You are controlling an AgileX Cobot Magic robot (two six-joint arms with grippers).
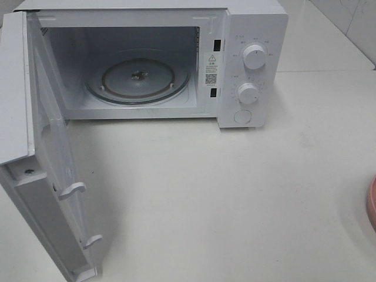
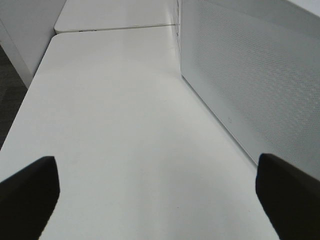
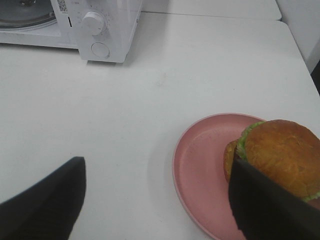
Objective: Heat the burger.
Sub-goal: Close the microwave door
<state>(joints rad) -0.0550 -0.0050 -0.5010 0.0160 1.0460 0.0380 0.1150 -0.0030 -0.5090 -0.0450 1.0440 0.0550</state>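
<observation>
My right claw [image 3: 155, 200] hangs with its two dark fingers spread wide over the white tabletop [image 3: 150, 90], clamped on nothing; the fist-sized burger [image 3: 277, 157] — glossy golden-brown bun, a fringe of green lettuce — sits on the round pink plate [image 3: 200, 160] just beside and partly behind one finger [image 3: 270, 210], outside the gap between the two. Whether that finger touches the bun, I cannot tell; the other finger [image 3: 42, 200] stands well apart from the plate. Ahead of this claw, across bare table, waits the white microwave oven [image 1: 252, 59] with its two round dials, door [image 1: 41, 164] swung fully open, glass turntable [image 1: 138, 79] showing inside. My left claw [image 2: 155, 195] is likewise spread to its widest, gripping nothing — the perforated white door panel [image 2: 250, 75] rises close beside one of its fingers [image 2: 290, 195].
</observation>
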